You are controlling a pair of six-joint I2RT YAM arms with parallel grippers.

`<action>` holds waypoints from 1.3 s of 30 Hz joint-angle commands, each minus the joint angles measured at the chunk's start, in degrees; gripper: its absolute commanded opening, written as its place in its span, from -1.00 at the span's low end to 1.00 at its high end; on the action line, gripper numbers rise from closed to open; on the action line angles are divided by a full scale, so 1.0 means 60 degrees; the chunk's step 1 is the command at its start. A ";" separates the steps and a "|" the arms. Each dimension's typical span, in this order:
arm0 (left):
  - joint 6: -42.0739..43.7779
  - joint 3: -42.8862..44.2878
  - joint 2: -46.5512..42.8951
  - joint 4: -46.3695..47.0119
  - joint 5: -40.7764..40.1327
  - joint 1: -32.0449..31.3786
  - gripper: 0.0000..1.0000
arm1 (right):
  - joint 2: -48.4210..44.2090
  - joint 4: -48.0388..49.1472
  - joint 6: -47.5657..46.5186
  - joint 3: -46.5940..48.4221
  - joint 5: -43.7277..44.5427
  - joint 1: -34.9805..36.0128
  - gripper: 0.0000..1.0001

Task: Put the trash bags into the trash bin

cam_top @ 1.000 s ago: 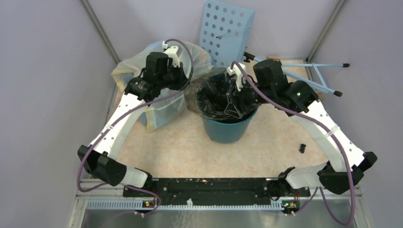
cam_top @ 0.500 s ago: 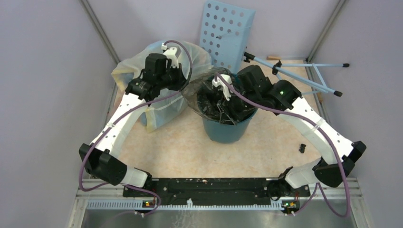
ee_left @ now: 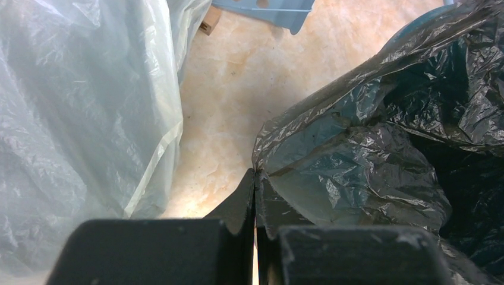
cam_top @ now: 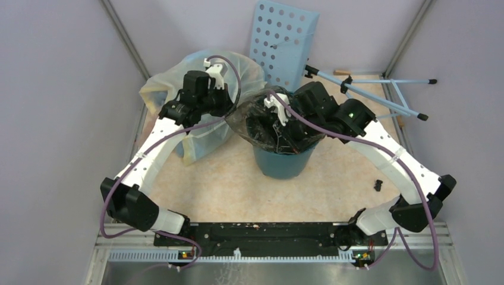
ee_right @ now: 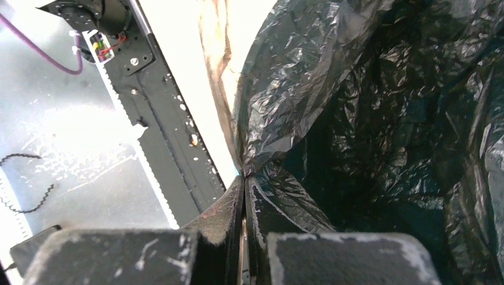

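Observation:
The dark, crinkly trash bag (cam_top: 261,119) sits in the mouth of the teal trash bin (cam_top: 284,164), its rim bunched above the bin's edge. My left gripper (cam_top: 230,111) is at the bag's left rim and is shut on a fold of the film there (ee_left: 255,176). The bag (ee_left: 362,148) stretches away to the right of it. My right gripper (cam_top: 278,132) reaches over the bin from the right. It is shut on the bag's near rim (ee_right: 244,178), with the bag's black inside (ee_right: 380,119) open beyond it.
A large pale stuffed bag (cam_top: 178,101) (ee_left: 77,119) lies left of the bin under my left arm. A light blue perforated panel (cam_top: 283,35) leans at the back. Light blue rods (cam_top: 380,89) lie back right. A small black piece (cam_top: 378,184) sits on the table at right.
My right gripper swung left over the bin and closed on the bag's near rim. My left gripper stayed shut on the left rim and lowered it slightly.

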 commanded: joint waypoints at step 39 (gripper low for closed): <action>-0.1063 -0.1992 0.0458 0.3625 0.1261 0.0052 -1.00 | -0.2281 0.0012 0.2340 0.0554 0.3902 0.0473 0.05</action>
